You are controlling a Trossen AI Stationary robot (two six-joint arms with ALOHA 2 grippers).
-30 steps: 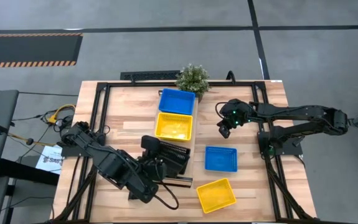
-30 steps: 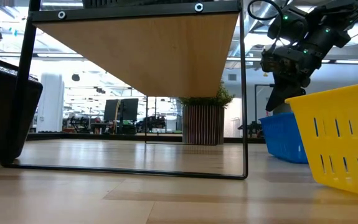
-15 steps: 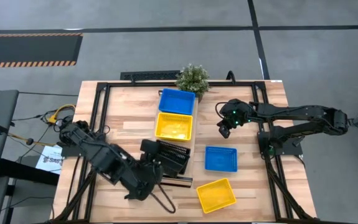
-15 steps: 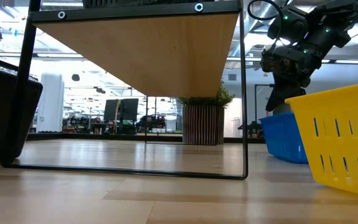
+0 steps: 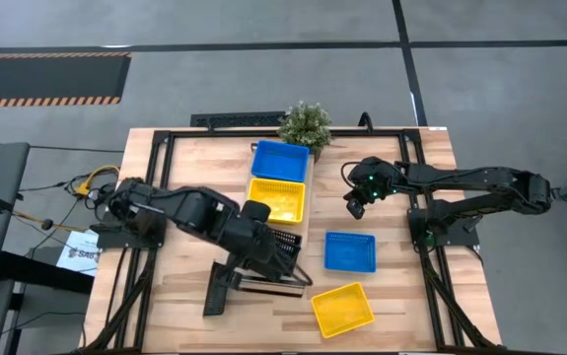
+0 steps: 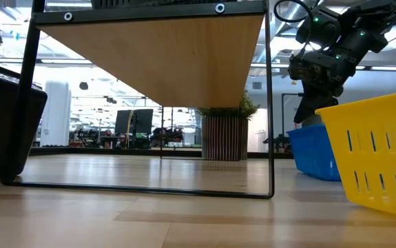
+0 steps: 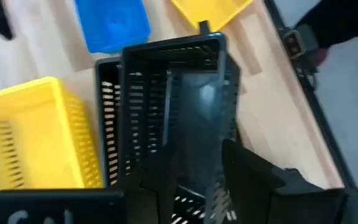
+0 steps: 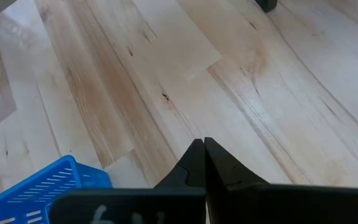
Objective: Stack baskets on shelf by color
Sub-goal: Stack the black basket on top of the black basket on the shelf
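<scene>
A blue basket [image 5: 280, 160] and a yellow basket [image 5: 275, 200] sit on the light-wood shelf [image 5: 308, 219]. Black baskets [image 5: 281, 254] occupy its near end. My left gripper [image 5: 266, 247] is over them, part open at the upper black basket [image 7: 169, 93], which lies tilted on another black one. A second blue basket [image 5: 349, 251] and a second yellow basket [image 5: 342, 309] rest on the table right of the shelf. My right gripper [image 5: 355, 205] hangs shut above bare table beyond the loose blue basket [image 8: 38, 186]. My left gripper is part open at the upper black basket's side wall [image 7: 228, 134]. One finger [image 7: 197, 130] is inside the basket and the other [image 7: 256, 171] outside it. It comes slanting down from the table's left. The basket sits tilted over the black one beneath.
A small potted plant [image 5: 306, 124] stands at the far end of the shelf. Dark frame rails [image 5: 160, 187] run along the table's left and right sides. In the low view the shelf plank [image 6: 156, 55] spans overhead, with the yellow basket [image 6: 377, 151] close on the right.
My left arm has swung from near the table's near edge toward the far side and stretched out. Its gripper has shifted a little to the right over the black baskets. My right arm has kept still.
</scene>
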